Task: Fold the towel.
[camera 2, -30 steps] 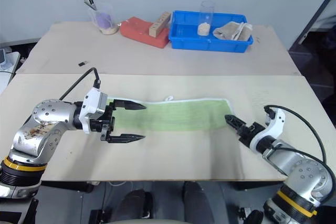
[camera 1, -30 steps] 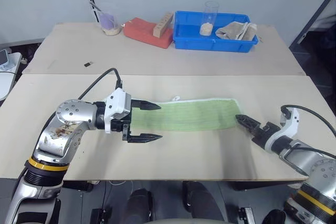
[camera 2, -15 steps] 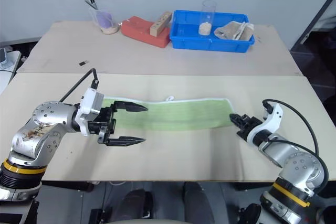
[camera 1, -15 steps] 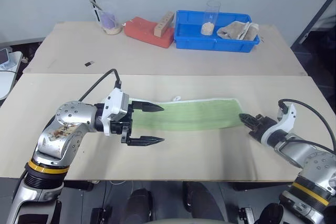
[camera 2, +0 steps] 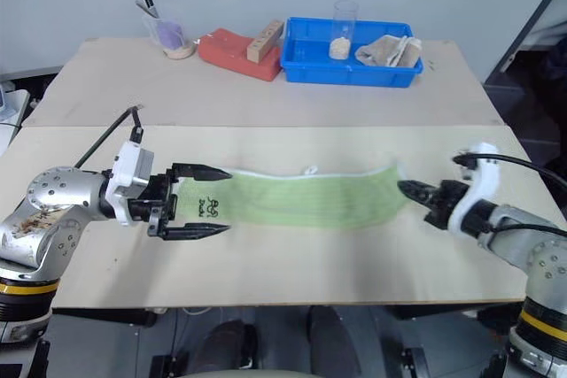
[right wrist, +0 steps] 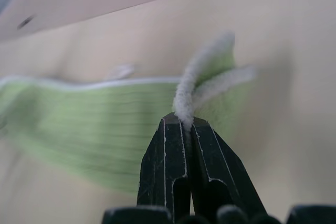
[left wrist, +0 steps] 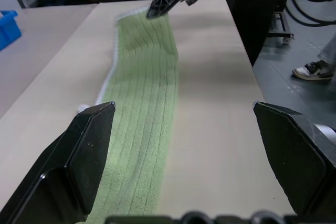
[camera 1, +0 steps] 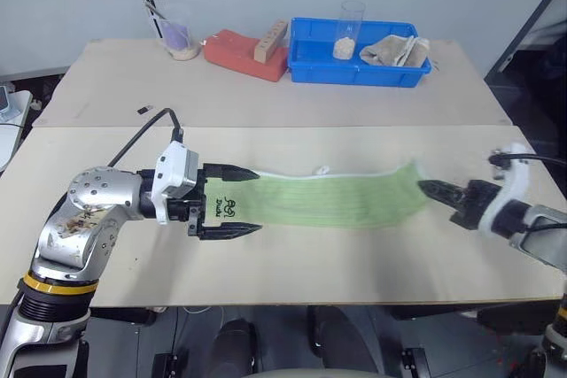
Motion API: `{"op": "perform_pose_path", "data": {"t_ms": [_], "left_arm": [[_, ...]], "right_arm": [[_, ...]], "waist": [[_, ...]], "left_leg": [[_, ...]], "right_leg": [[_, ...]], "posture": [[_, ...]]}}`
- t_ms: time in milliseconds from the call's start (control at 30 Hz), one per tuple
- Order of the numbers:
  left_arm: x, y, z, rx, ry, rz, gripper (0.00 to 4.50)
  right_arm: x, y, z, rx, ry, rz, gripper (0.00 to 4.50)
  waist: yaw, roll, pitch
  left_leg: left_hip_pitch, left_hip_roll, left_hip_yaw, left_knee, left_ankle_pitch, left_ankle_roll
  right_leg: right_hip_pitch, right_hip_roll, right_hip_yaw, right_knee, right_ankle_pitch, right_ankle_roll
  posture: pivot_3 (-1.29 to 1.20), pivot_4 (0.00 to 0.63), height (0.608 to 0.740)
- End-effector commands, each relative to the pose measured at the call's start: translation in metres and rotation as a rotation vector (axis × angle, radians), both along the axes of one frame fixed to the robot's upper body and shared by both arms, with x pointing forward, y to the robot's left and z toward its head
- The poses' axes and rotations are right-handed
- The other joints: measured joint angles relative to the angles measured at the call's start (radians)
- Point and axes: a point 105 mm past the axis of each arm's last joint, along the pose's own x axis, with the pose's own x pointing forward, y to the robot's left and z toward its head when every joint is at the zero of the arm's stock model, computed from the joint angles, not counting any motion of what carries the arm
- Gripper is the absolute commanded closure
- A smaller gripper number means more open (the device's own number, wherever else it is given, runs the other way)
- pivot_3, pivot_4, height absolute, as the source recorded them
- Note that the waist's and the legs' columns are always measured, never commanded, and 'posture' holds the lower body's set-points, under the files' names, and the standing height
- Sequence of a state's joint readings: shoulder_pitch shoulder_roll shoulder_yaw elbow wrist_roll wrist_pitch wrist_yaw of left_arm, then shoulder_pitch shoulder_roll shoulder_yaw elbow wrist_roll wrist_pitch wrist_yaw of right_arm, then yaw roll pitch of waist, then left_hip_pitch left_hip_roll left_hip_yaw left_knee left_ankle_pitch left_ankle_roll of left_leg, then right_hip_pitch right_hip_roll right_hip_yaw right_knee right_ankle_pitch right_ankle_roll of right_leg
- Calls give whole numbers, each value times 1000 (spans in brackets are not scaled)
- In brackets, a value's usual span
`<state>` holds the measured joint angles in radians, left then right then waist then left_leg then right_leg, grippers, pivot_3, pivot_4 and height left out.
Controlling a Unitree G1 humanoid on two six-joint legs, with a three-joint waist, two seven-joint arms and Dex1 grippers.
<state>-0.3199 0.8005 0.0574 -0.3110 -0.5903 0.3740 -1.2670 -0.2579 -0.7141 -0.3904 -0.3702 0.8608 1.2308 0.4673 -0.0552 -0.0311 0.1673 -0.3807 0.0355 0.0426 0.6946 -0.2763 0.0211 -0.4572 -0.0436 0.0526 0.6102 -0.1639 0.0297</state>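
We have the one light green thin cloth towel with white stitched edging [camera 1: 328, 199] stretched across the near worktop [camera 1: 292, 258], its right end pinched in our right tool [camera 1: 424, 189], whose two fingers are clamped tight on the hem. Our left tool [camera 1: 236, 201] stands fully spread and empty around the printed end. We judge the fold goes best by carrying the pinched end low toward that end, edges aligned; behind sit one blue plastic bin [camera 1: 359, 64] and one red spongy block [camera 1: 244, 53].
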Motion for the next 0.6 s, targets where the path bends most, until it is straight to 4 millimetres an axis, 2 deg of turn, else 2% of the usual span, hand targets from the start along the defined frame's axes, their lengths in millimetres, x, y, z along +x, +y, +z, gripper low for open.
{"op": "perform_pose_path", "data": {"t_ms": [33, 233, 433, 567, 600], "left_arm": [[-8, 3, 15, 3, -62, 10, 0], [-17, -1, 15, -3, -41, 28, 0], [-17, -4, 13, -10, -35, 66, 0], [-15, -2, 11, -13, -31, 114, 0], [-14, -1, 9, -12, -29, 133, 0]], "right_arm": [[3, 57, 2, -179, -122, 233, 4471], [5, 92, -14, -198, -127, 355, 4471], [21, 107, -24, -221, -134, 350, 4471], [20, 114, -23, -194, -123, 371, 4471], [19, 116, -23, -193, -123, 378, 4138]], "waist": [[-5, 0, 0], [15, 0, 0], [19, -1, 0], [18, -1, 0], [17, -1, 0]], "left_leg": [[1, 0, 0, 0, 0, 0], [-2, -1, -1, 0, 0, 0], [-4, -4, 0, 1, 0, 0], [-3, -3, -1, 0, 0, 0], [-3, -3, -1, 0, 0, 0]], "right_leg": [[0, 1, 1, 0, 0, 0], [-2, 1, 3, 0, -2, -1], [-2, 0, 8, -1, -3, 1], [-2, 2, 8, 0, -3, 1], [-2, 2, 8, 0, -3, 1]], "posture": [[0, 150, 714], [0, 150, 714], [0, 150, 714], [0, 150, 714], [0, 150, 714]]}}
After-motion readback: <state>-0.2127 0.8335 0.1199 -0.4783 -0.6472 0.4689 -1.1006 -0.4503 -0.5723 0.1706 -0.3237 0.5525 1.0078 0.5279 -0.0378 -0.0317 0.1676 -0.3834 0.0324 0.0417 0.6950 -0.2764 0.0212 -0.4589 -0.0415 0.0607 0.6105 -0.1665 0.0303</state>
